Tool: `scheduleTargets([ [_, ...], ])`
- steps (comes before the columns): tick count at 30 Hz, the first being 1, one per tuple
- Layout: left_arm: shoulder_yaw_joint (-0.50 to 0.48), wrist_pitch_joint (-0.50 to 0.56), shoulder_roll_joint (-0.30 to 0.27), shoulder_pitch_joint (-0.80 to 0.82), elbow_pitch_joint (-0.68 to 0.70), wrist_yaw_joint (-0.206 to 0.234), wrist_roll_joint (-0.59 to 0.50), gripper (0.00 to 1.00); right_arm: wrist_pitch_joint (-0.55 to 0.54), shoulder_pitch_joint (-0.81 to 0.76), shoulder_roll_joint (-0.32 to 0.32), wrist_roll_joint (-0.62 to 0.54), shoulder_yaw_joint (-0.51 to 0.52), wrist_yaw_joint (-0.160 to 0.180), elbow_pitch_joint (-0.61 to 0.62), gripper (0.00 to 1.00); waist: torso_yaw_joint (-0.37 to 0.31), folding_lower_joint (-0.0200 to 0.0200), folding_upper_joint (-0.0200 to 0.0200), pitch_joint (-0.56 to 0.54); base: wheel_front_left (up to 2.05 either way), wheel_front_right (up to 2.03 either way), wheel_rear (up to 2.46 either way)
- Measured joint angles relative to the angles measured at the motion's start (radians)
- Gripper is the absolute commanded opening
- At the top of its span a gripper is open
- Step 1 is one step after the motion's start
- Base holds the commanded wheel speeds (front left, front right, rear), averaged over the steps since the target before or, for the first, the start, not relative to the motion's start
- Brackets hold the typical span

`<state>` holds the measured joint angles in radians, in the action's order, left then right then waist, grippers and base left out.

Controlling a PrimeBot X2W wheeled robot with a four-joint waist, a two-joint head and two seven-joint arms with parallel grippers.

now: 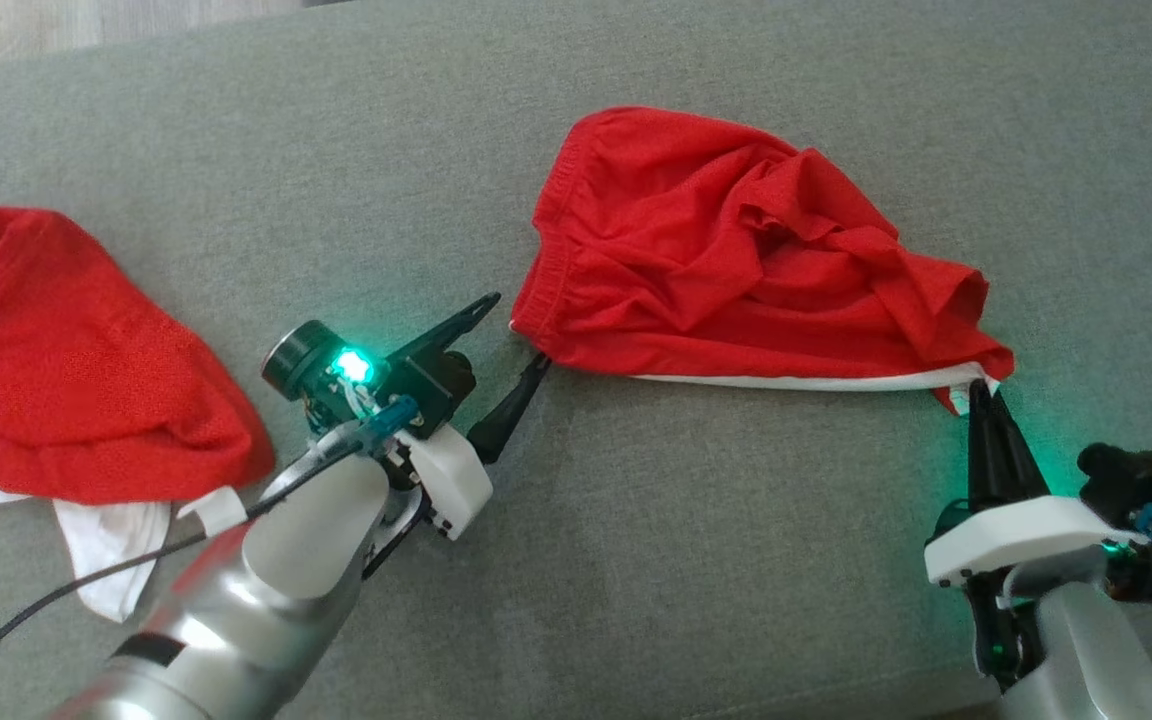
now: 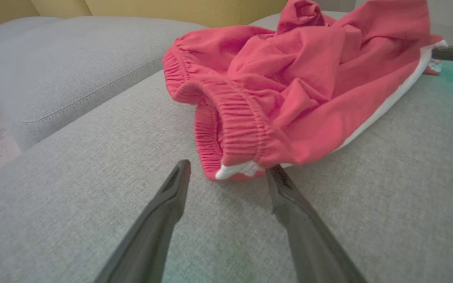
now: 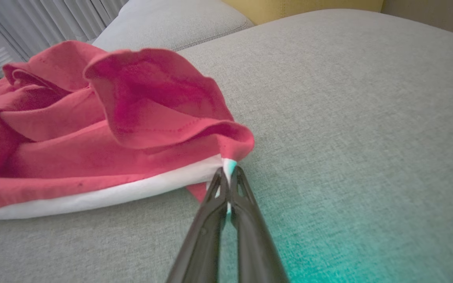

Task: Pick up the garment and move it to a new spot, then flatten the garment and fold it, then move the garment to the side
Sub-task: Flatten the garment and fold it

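The left gripper (image 2: 229,166) gapes wide before the crumpled red garment (image 2: 289,86) on the grey cushion (image 2: 73,177). One fingertip (image 2: 275,175) seems to touch its elastic waistband (image 2: 234,118) corner.

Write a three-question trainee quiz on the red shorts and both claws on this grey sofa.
1. Fill in: the left claw, at the waistband end of the red shorts, stands ____.
2. Choose: the right claw is shut on the shorts' A) waistband B) white-trimmed corner C) middle.
3. True or false: a second red garment lies apart from the shorts, on the robot's left.
Key: 1 open; 2 B; 3 true.
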<state>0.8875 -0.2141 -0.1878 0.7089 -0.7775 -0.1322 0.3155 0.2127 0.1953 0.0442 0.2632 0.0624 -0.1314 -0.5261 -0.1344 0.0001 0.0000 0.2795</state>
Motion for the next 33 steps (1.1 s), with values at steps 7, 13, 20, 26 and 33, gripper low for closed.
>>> scheduleTargets([
  [7, 0.057, -0.026, 0.005, 0.037, -0.024, 0.000, 0.028, 1.00, 0.009, 0.007, 0.000, 0.005, -0.009, 0.000, -0.010, 0.00, -0.007, 0.0000, 0.0000, 0.008, 0.00, 0.00, 0.00],
  [13, 0.107, -0.035, 0.002, 0.048, -0.008, 0.000, 0.030, 0.00, 0.016, 0.011, 0.000, 0.006, -0.008, 0.000, -0.026, 0.00, -0.002, -0.0001, 0.0000, 0.003, 0.00, 0.00, 0.00],
  [20, 0.123, -0.038, -0.007, 0.049, 0.023, 0.000, 0.055, 0.00, 0.018, 0.020, 0.000, -0.002, 0.006, 0.000, -0.038, 0.00, 0.010, 0.0000, 0.0000, -0.023, 0.00, 0.00, 0.00],
  [26, 0.112, -0.038, -0.034, 0.036, 0.067, 0.000, 0.075, 0.00, 0.025, 0.020, 0.000, -0.026, 0.015, 0.000, 0.005, 0.00, 0.026, -0.0002, 0.0000, -0.083, 0.00, 0.00, 0.00],
  [33, 0.113, -0.036, -0.089, 0.033, 0.117, 0.000, 0.108, 0.00, -0.051, 0.064, 0.000, -0.063, 0.013, 0.000, 0.137, 0.00, 0.037, -0.0002, 0.0000, -0.152, 0.00, 0.00, 0.00],
])
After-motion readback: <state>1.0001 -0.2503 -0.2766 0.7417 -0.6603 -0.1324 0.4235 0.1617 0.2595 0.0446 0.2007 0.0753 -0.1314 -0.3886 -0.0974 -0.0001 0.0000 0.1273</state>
